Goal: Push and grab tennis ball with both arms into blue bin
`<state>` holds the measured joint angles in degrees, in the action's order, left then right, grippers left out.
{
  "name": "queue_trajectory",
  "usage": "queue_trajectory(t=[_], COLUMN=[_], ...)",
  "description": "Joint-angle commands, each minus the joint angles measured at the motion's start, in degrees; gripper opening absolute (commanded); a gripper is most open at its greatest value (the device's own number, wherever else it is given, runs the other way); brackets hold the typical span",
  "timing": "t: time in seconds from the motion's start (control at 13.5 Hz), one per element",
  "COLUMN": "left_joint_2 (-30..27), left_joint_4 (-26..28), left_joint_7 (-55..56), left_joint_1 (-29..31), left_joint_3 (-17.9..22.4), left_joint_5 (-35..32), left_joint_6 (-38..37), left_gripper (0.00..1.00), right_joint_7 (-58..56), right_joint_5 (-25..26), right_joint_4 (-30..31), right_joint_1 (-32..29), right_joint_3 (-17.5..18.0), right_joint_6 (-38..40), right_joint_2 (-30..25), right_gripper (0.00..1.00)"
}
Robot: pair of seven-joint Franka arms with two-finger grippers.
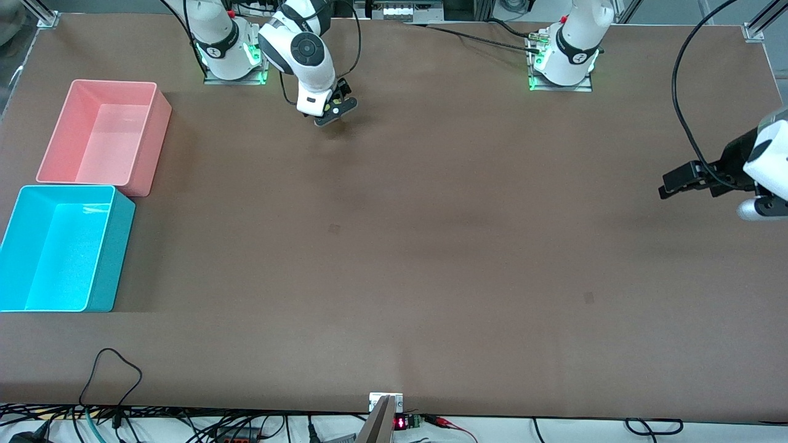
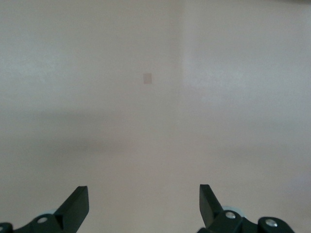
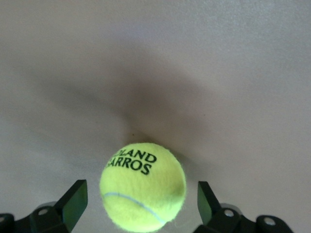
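Note:
The yellow-green tennis ball (image 3: 144, 174) with black lettering rests on the brown table close to the right arm's base. My right gripper (image 3: 142, 189) is down around it, open, with a gap between the ball and each finger. From the front, that gripper (image 1: 336, 111) covers nearly all of the ball. The blue bin (image 1: 117, 252) stands at the right arm's end of the table, nearer to the front camera than the ball. My left gripper (image 1: 665, 184) hangs open over the left arm's end of the table, with only bare table between its fingers (image 2: 80, 199).
A pink bin (image 1: 157, 129) of the same size stands right beside the blue bin, farther from the front camera. A black cable loop (image 1: 111, 369) lies near the table's front edge. The table (image 1: 431, 246) is a wide brown surface.

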<state>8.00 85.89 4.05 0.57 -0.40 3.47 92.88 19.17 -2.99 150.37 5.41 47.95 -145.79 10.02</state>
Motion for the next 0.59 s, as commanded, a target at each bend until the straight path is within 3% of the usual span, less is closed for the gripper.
queue_trajectory(t=[0.0, 0.52], left_joint_2=[-4.0, -3.7], left_joint_4=[5.3, 4.7], left_joint_7=[-1.3, -2.0], left_joint_1=[-0.7, -1.1], left_joint_3=[0.6, 0.6], left_joint_5=[-1.1, -2.4], left_joint_6=[2.0, 1.4], left_gripper=[1.00, 1.00], right_joint_7=[0.6, 0.4], right_joint_5=[0.3, 0.6], right_joint_4=[-0.8, -0.6], right_joint_1=[0.8, 0.8], right_joint_3=[-0.6, -0.7], right_joint_6=[-1.0, -1.2], right_joint_2=[1.3, 1.3], right_gripper=[0.98, 0.86])
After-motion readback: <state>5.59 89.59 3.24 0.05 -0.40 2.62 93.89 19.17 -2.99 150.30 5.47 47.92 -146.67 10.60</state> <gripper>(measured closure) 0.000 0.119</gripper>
